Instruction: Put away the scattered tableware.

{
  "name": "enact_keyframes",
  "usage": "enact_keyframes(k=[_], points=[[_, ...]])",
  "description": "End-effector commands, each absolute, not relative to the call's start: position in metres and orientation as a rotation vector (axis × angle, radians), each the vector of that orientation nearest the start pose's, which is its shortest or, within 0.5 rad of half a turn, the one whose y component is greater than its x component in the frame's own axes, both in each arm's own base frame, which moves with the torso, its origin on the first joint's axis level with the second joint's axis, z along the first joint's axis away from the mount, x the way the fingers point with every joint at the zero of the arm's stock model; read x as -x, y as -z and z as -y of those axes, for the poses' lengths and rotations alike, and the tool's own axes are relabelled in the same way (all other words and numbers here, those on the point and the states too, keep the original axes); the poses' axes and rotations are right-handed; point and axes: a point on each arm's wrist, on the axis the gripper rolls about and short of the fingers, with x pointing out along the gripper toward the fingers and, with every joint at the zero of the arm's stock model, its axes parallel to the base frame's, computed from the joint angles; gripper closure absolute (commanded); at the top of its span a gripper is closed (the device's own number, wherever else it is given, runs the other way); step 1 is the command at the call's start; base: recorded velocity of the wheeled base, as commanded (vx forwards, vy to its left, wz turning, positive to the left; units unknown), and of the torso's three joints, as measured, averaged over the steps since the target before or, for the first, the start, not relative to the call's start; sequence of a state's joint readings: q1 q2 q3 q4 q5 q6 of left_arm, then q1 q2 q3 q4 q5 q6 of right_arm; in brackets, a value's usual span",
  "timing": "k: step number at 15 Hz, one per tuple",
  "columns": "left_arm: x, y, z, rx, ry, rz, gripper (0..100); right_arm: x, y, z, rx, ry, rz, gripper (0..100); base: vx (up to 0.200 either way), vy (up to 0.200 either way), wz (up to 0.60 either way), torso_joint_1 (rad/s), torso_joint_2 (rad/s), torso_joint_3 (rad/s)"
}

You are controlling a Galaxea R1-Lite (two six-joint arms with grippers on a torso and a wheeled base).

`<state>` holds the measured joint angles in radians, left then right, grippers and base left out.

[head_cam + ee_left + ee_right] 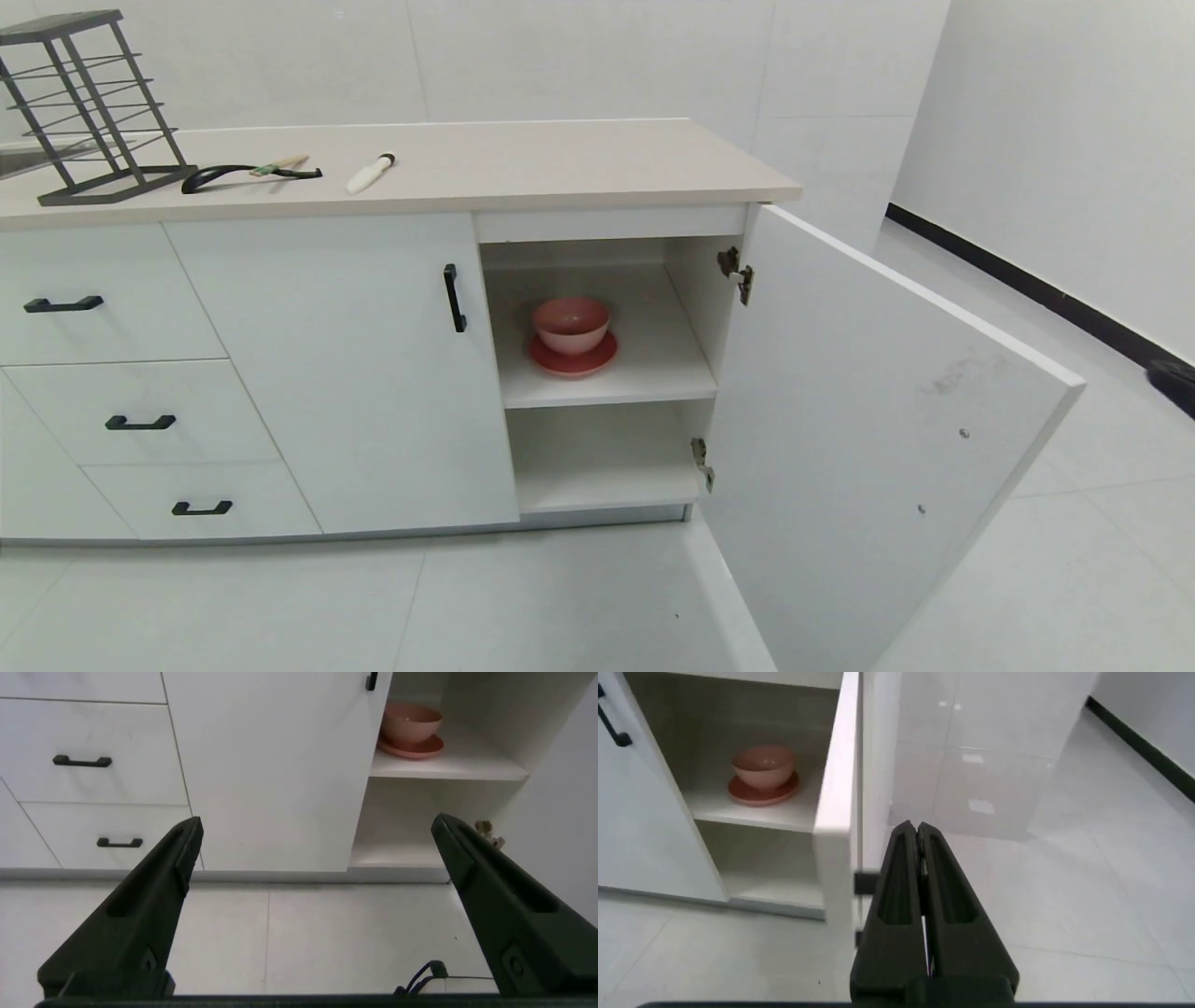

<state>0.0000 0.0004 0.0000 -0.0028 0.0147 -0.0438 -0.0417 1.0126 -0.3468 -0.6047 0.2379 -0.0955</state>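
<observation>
A pink bowl (pixel 570 325) sits on a red plate (pixel 573 358) on the upper shelf of the open cabinet; the bowl (pixel 411 722) and plate (pixel 412 749) show again in the left wrist view, and the bowl (pixel 763 766) in the right wrist view. On the countertop lie a black ladle (pixel 217 175), a wooden-handled utensil (pixel 278 167) and a white-handled utensil (pixel 371 174). My left gripper (pixel 316 840) hangs open above the floor, facing the cabinet front, nothing between its fingers. My right gripper (pixel 920 840) is shut and empty, close to the edge of the open door (pixel 842 812).
The right cabinet door (pixel 868 411) swings far out over the floor. A black wire rack (pixel 89 107) stands at the countertop's left end. Three drawers (pixel 112 364) fill the cabinet's left side. The lower shelf (pixel 597 471) is bare. Tiled floor spreads in front.
</observation>
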Motion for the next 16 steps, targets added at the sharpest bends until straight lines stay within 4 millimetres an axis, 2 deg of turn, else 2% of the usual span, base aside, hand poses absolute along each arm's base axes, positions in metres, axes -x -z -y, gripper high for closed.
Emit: enact_keyframes(k=[1,7,10,16], points=[[0.023,-0.076,0.000,0.045,-0.014,0.003,0,-0.182,-0.175,-0.002,0.076,-0.272,-0.189,100,0.000,0.000,0.00,0.000,0.00,0.000],[0.023,-0.076,0.000,0.051,-0.014,0.003,0,-0.179,-0.173,-0.004,0.078,-0.354,-0.188,100,0.000,0.000,0.00,0.000,0.00,0.000],[0.023,-0.076,0.000,0.051,-0.014,0.003,0,-0.171,-0.173,-0.005,0.094,-0.367,-0.171,100,0.000,0.000,0.00,0.000,0.00,0.000],[0.023,-0.076,0.000,0.051,-0.014,0.003,0,-0.161,-0.175,-0.017,0.103,-0.441,-0.149,100,0.000,0.000,0.00,0.000,0.00,0.000]])
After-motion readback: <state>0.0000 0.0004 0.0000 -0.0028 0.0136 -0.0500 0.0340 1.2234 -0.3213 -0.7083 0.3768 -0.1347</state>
